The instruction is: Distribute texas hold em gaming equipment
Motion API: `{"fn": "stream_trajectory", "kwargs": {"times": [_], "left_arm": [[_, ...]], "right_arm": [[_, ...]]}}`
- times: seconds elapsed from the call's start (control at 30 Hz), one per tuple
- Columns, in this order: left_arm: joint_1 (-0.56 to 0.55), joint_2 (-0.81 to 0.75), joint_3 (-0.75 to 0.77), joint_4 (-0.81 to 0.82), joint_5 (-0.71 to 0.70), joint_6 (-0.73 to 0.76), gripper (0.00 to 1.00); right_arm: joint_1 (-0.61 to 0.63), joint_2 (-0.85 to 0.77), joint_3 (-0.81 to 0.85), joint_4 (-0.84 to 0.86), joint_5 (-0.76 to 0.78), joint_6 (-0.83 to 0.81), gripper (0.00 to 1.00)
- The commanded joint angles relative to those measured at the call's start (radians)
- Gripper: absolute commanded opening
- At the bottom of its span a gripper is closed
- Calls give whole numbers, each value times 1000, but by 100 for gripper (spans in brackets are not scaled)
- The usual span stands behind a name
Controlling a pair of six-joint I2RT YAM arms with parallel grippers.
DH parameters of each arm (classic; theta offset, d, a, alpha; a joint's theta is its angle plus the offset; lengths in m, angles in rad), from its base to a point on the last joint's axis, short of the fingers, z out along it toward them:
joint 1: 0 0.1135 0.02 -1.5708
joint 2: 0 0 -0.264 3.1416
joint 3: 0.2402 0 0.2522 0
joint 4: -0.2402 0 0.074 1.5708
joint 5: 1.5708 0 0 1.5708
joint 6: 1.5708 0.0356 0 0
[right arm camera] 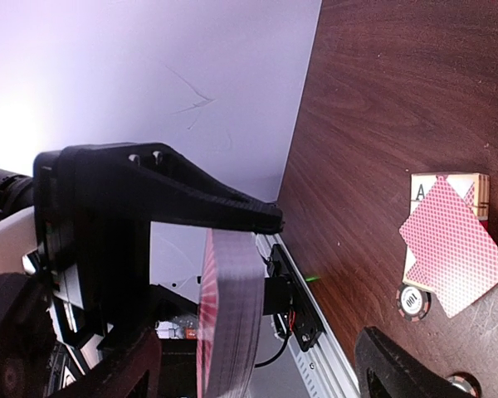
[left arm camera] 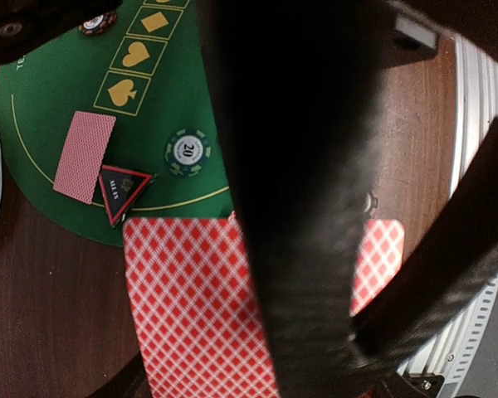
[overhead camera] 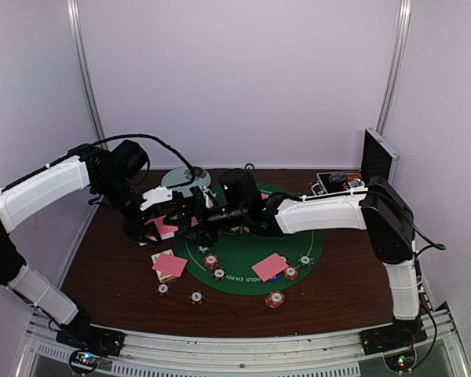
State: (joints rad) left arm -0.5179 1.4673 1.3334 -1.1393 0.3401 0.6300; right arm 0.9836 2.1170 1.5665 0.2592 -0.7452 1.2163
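Left end effector (overhead camera: 173,210): closed on a deck of pink-backed cards (left arm camera: 191,307), held above the left part of the worktop (overhead camera: 110,267); a dark, blurred form crosses the left wrist view in front of the deck. Right end effector (right arm camera: 319,282): jaws wide apart, reaching across from the right so that the edge of the same deck stands between its fingers (right arm camera: 149,191), closer to the upper one; whether they touch it cannot be told. Below the deck, at the rim of the round green mat (overhead camera: 235,259), lie a red-black triangle marker (left arm camera: 123,191), a single card (left arm camera: 85,156) just beside it with one corner at the marker, and a green chip (left arm camera: 187,152) marked 20. On the bare wood left of the mat, another card (right arm camera: 452,249) lies tilted on a card box (right arm camera: 448,186), with a dark chip (right arm camera: 412,300) at the box's edge. Further out, a face-down card (overhead camera: 269,267) rests on the near right of the mat with red-orange chips (overhead camera: 290,272) around it. A pale plate (overhead camera: 184,177) sits at the far edge of the mat; an open metal case (overhead camera: 377,157) stands at the far right.
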Motion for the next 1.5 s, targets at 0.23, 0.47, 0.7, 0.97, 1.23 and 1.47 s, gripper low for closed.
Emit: {"fn": "stream_trajectory", "kwargs": {"times": [0.23,0.47,0.7,0.97,1.23,1.47], "left_arm": [[4,-20,27,1,25,3,1],[4,-23,23,0,20,7,0],[4,-24,23,1,21,7,0],[4,-28,16,-1,18,8,0],[4,-29,15,-2,14,9,0],[4,-29,18,-6,12,11,0]], "right_arm": [[4,99,111,23,-31,43,77],[-9,79,76,22,-34,39,62],[-23,35,25,19,-34,27,49],[-29,-18,-3,6,-31,13,36],[-34,-59,-30,-7,-35,6,22],[-43,-85,-46,-42,-44,-10,12]]}}
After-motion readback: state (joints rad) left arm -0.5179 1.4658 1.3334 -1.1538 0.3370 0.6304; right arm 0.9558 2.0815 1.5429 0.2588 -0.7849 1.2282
